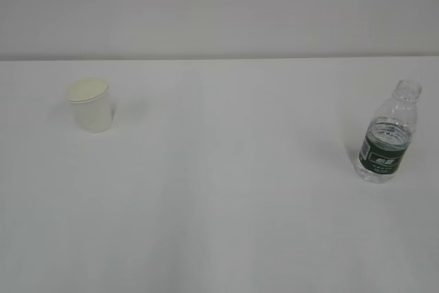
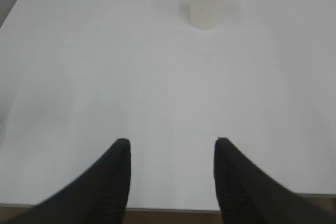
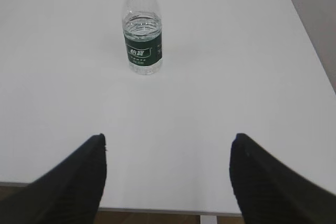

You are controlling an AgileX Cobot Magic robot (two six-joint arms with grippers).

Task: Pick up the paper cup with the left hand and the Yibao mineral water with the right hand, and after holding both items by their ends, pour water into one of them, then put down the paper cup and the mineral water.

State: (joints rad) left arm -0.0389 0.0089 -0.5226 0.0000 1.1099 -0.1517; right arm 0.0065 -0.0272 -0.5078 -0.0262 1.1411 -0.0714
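the paper cup (image 1: 90,105) and the yibao mineral water (image 1: 387,141), maybe half full, stand far apart on the table (image 1: 226,197), one ahead of each empty, spread-apart hand: left hand (image 2: 171,153), right hand (image 3: 168,148).

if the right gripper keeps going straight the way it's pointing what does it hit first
Probably nothing soon: the open right gripper aims across bare table. The Yibao mineral water stands ahead but left of the centre line, so it might pass beside it; depth is unclear.
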